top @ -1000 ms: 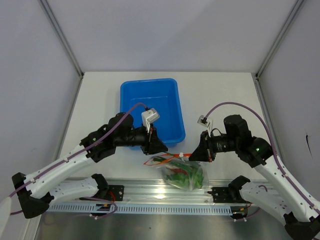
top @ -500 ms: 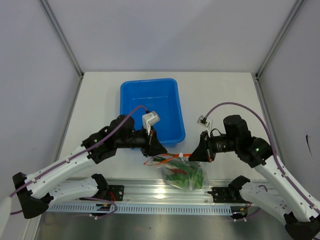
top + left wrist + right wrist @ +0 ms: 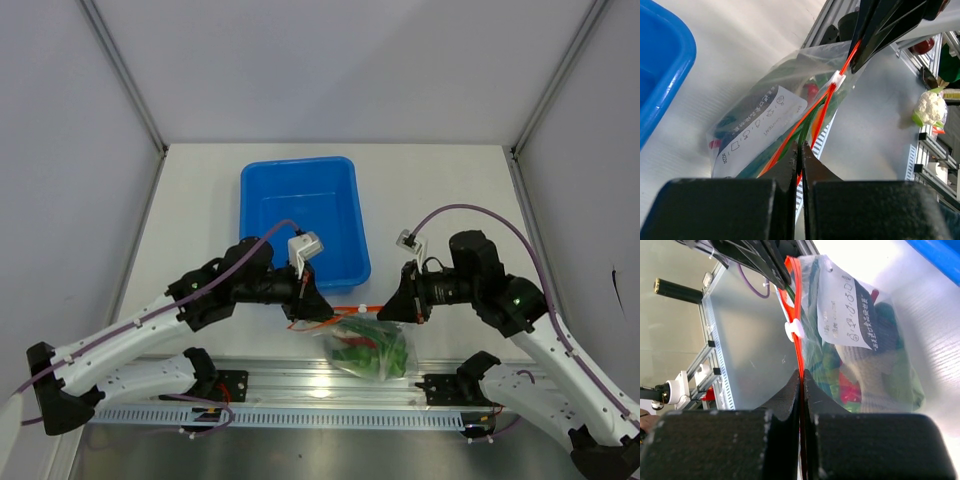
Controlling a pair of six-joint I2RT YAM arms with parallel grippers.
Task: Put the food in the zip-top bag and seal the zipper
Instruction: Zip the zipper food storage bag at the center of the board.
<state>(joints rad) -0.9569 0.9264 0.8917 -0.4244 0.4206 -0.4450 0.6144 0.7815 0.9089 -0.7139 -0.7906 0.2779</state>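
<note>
The clear zip-top bag lies near the table's front edge, with green, red and whitish toy food inside. Its orange-red zipper runs between both grippers. My left gripper is shut on a green stalk at the zipper's left end, with the orange strips passing beside its fingertips in the left wrist view. My right gripper is shut on the right end, as the right wrist view shows. A white slider sits on the strip between them and also shows in the left wrist view.
A blue plastic bin stands just behind the bag and looks empty. The aluminium rail runs along the front edge. A white-and-green toy vegetable lies beyond the rail, off the table.
My left gripper has moved slightly toward the front edge, down to the zipper's left end. The right gripper and the bag have barely moved.
</note>
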